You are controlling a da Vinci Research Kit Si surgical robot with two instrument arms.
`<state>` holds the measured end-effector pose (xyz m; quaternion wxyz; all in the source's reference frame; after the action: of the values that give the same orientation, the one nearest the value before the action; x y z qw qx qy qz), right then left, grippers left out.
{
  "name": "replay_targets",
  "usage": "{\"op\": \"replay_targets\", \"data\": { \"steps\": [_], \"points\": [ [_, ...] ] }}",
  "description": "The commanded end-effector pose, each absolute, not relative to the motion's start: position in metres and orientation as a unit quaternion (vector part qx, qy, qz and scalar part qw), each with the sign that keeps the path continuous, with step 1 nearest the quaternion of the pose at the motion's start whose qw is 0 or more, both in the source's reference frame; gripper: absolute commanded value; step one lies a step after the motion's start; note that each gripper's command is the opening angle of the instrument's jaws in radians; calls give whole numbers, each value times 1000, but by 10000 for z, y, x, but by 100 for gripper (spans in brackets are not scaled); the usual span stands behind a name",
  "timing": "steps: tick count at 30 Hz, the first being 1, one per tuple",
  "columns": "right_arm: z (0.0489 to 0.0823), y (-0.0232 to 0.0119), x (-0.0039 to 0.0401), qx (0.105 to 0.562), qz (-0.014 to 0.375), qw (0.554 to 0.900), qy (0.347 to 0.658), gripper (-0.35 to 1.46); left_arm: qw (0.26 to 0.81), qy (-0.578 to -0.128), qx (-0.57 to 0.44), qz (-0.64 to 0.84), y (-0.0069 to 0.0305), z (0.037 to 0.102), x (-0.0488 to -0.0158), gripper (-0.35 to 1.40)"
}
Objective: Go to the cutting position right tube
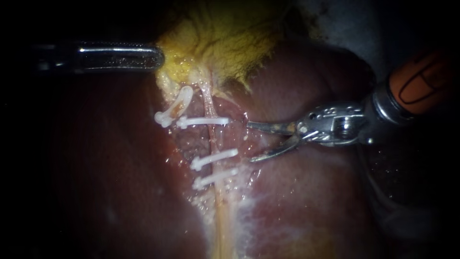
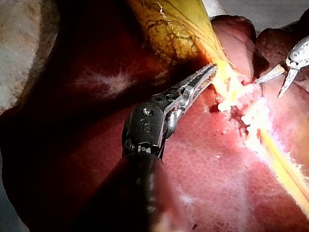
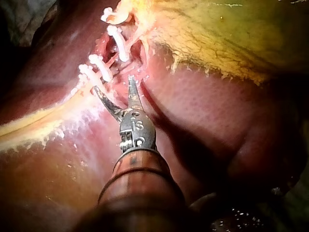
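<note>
Dark red liver (image 1: 311, 206), filling the frame. Yellow mottled gallbladder (image 1: 225, 38), upper centre. Right instrument (image 1: 250, 142), entering right: blades parted, empty, just right of thin pink right tube (image 1: 209, 103), between its white clips (image 1: 203, 121). Left instrument (image 1: 158, 56), upper left; only left wrist view shows toothed jaws, closed on gallbladder edge.

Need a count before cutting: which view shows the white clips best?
The endoscope view: all four clips lie separate, seen side-on with nothing in front of them. The right wrist view shows the clips foreshortened and crowded together. In the left wrist view, glare merges the clips into bright blobs.
</note>
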<state>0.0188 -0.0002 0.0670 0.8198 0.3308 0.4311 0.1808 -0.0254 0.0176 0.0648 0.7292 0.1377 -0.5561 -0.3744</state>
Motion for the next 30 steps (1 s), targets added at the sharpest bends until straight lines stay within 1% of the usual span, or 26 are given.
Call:
{"op": "replay_targets", "data": {
  "steps": [1, 5, 12, 17, 20, 25, 30],
  "points": [
    [675, -4, 190, 337, 182, 818, 429, 131, 729, -556, 138, -374, 176, 648, -254, -35],
    [696, -13, 203, 351, 185, 813, 426, 131, 729, -556, 137, -374, 175, 649, -254, -35],
    [718, -10, 231, 380, 187, 786, 451, 131, 729, -556, 137, -374, 175, 649, -254, -35],
    [726, -1, 252, 405, 184, 756, 480, 129, 729, -556, 137, -374, 174, 649, -254, -35],
    [730, 3, 263, 419, 176, 741, 495, 129, 729, -556, 137, -374, 174, 649, -254, -35],
    [733, 4, 274, 429, 165, 728, 509, 129, 729, -556, 137, -374, 174, 649, -255, -35],
    [735, 2, 280, 442, 165, 722, 506, 128, 729, -556, 136, -375, 174, 650, -256, -35]
  ]
}}
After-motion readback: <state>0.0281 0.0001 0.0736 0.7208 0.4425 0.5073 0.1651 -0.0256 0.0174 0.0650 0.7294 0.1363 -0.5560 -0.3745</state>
